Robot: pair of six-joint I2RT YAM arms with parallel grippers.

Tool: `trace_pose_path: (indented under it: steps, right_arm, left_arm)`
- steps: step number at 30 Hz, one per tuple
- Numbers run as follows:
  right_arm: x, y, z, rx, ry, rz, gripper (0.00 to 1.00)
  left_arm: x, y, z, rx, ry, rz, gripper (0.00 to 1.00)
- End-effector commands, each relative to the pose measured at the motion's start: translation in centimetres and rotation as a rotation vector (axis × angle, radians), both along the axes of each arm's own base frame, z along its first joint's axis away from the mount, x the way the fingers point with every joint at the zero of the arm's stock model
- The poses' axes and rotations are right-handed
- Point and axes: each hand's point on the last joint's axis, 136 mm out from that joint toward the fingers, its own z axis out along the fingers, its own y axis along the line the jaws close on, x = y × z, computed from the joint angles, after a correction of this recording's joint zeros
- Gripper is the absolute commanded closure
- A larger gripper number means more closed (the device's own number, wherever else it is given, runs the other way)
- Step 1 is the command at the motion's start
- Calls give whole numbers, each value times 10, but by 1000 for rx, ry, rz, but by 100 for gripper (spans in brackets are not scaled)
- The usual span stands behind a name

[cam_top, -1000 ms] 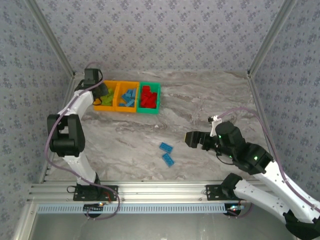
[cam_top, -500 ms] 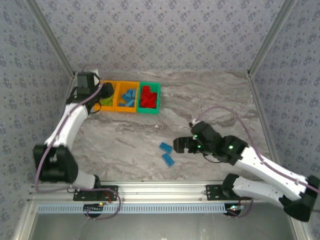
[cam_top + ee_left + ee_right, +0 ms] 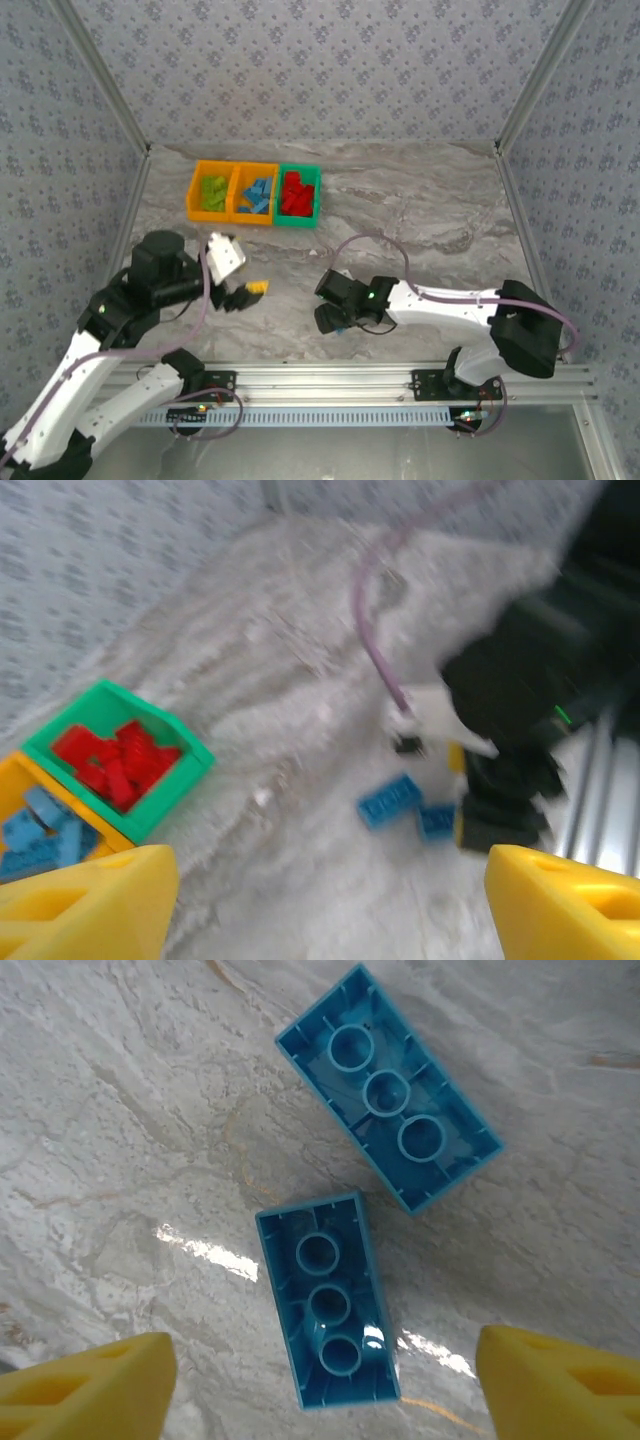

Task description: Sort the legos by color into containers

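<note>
Three joined containers stand at the back left. The orange bin [image 3: 195, 196] holds lime green legos, the orange bin [image 3: 240, 205] holds blue ones, and the green bin [image 3: 299, 222] [image 3: 170, 780] holds red ones. Two light blue legos lie upside down on the table, one [image 3: 388, 1140] [image 3: 390, 800] farther and one [image 3: 328, 1300] [image 3: 437, 820] nearer. My right gripper [image 3: 325, 1360] [image 3: 333, 318] hangs open over the nearer one, a yellow finger on each side and clear of it. My left gripper [image 3: 325, 910] [image 3: 240, 295] is open and empty at the near left, facing the blue legos.
The marble table [image 3: 420, 210] is bounded by patterned walls and metal posts at the back and sides. A metal rail [image 3: 330, 380] runs along the near edge. The right arm's cable [image 3: 400, 260] loops above the table.
My left arm has pulled back from the bins to the near left of the table. My right arm has swung left and come down over the two blue legos.
</note>
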Motion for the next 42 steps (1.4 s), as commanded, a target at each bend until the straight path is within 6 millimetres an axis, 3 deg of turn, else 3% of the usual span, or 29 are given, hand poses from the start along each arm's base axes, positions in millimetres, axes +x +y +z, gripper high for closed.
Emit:
trace_pose_path:
  steps: [1,5,11,15,19,24,27,30,36,42]
  right_arm:
    - [-4,11,-13,22,29,26,28]
    - [-9,5,-34,-41,75,23,38]
    - [-5,0,-33,-78,64,0,64]
    - [4,4,3,-65,-17,16,74]
    - [28,22,66,20,-165,67,78]
    - [92,51,144,132,-351,80,77]
    - [136,75,172,190,-435,91,77]
    - [177,100,181,240,-473,99,77]
    - [264,161,160,274,-477,113,78]
    - [320,205,134,290,-488,92,74]
  left_arm:
    - [-44,5,-33,66,11,-192,16]
    - [-64,3,-55,48,45,-279,8]
    - [-59,-2,-74,56,101,-282,1]
    - [-51,-7,-63,5,54,-256,1]
    - [-36,-5,-45,-63,-17,-158,1]
    - [-9,1,-12,-202,-92,19,1]
    - [18,16,-6,-242,-89,210,1]
    - [44,37,-13,-252,-84,418,1]
    - [64,65,-29,-259,-29,615,1]
    - [81,89,-40,-297,41,785,1]
